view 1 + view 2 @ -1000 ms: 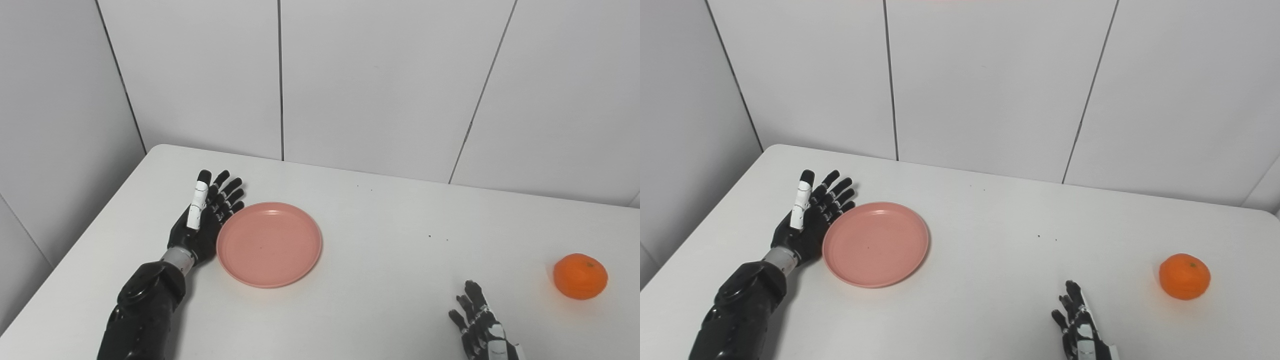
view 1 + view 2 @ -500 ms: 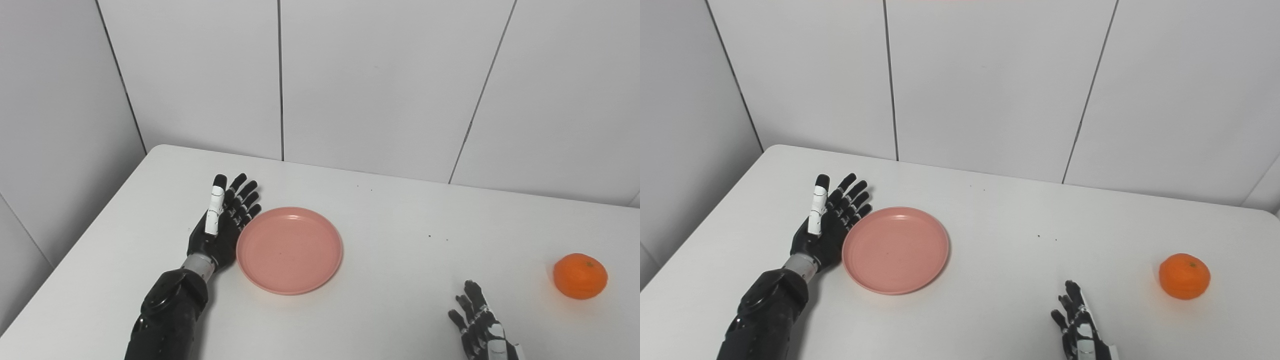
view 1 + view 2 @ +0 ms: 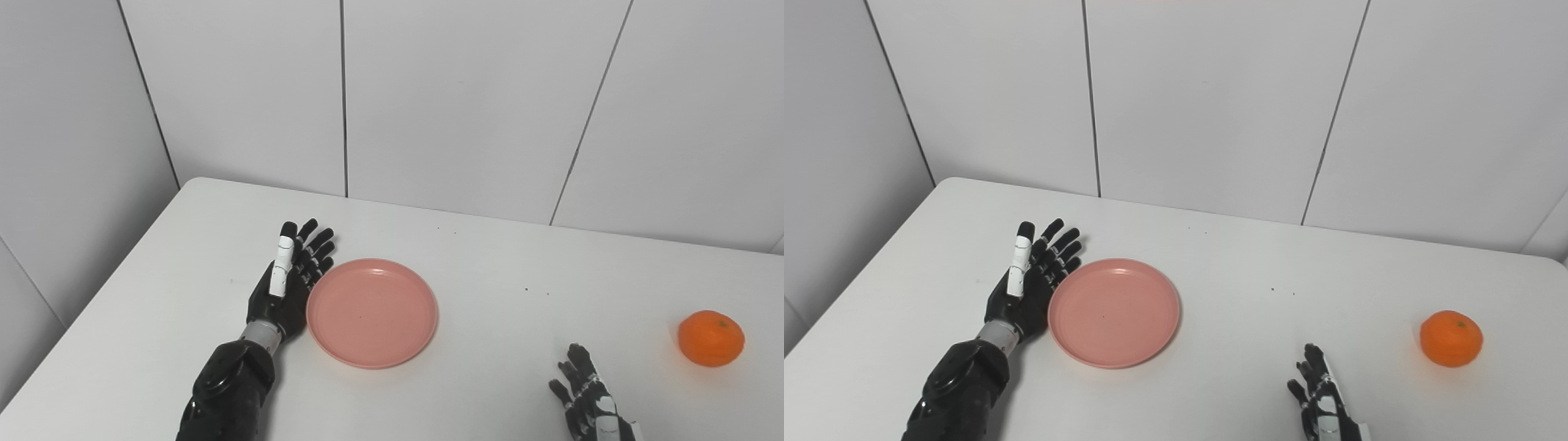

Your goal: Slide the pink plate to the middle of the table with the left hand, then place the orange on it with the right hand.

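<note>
In the left eye view, the left hand is standing on edge with its fingers straight and fanned, holding nothing, its palm facing the pink plate and touching the plate's left rim. The plate is lying directly to the right of that hand, so any further push is running rightward along the table. Judging from the table's edges, the plate is sitting a little left of the table's middle, so the slide seems not quite finished. The orange is resting well to the right of the plate, with bare tabletop between them. The right hand is waiting between plate and orange, at the picture's bottom edge, fingers spread and empty, nearer the orange than the left hand is.

In the right eye view, the left hand is likewise flat against the plate's left rim. The orange is lying up and to the right of the right hand, apart from it.
</note>
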### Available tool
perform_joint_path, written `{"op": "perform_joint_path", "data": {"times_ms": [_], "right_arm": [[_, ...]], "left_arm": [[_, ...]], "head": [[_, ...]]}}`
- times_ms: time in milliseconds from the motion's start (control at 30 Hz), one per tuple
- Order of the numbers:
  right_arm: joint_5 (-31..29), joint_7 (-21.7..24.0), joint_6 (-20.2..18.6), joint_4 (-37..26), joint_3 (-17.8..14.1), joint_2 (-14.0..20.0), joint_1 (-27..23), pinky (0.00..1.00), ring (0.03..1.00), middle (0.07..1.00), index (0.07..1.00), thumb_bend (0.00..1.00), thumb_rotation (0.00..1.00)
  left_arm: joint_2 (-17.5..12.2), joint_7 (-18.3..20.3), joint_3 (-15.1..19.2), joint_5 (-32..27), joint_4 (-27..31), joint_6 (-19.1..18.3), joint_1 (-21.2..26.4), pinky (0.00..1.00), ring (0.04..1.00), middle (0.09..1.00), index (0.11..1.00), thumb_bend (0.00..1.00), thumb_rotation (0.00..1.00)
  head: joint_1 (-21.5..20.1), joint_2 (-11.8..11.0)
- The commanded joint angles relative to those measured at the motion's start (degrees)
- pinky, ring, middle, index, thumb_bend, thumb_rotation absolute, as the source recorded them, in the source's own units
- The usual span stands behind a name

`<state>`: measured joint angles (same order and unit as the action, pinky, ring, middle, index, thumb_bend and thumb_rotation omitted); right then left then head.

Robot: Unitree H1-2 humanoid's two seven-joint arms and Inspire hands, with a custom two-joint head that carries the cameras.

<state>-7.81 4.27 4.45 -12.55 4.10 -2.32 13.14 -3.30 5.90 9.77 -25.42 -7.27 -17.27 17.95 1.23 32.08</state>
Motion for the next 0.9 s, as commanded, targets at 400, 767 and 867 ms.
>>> {"op": "perform_joint_path", "data": {"times_ms": [400, 767, 867], "right_arm": [[-0.01, -0.21, -1.79, 0.5, 1.0, -0.49, 4.41, 0.93, 0.981, 0.978, 0.929, 0.87, 0.98], [0.06, -0.48, -1.9, 0.45, 1.33, -0.64, 4.34, 0.92, 0.979, 0.972, 0.924, 0.88, 0.98], [0.08, -0.61, -2.04, 0.5, 1.36, -0.76, 4.34, 0.93, 0.978, 0.969, 0.924, 0.89, 0.97]], "left_arm": [[2.97, -2.67, -4.94, 6.44, 2.36, -3.42, -4.86, 0.98, 0.965, 0.917, 0.952, 0.97, 0.8], [4.83, -2.6, -6.36, 6.5, 3.28, -3.56, -5.83, 0.99, 0.978, 0.927, 0.963, 0.97, 0.82], [5.79, -3.01, -6.14, 6.3, 3.22, -3.51, -5.92, 0.98, 0.967, 0.93, 0.969, 0.97, 0.81]], "head": [[-0.32, 0.37], [-0.78, 0.6], [-0.82, 0.66]]}}
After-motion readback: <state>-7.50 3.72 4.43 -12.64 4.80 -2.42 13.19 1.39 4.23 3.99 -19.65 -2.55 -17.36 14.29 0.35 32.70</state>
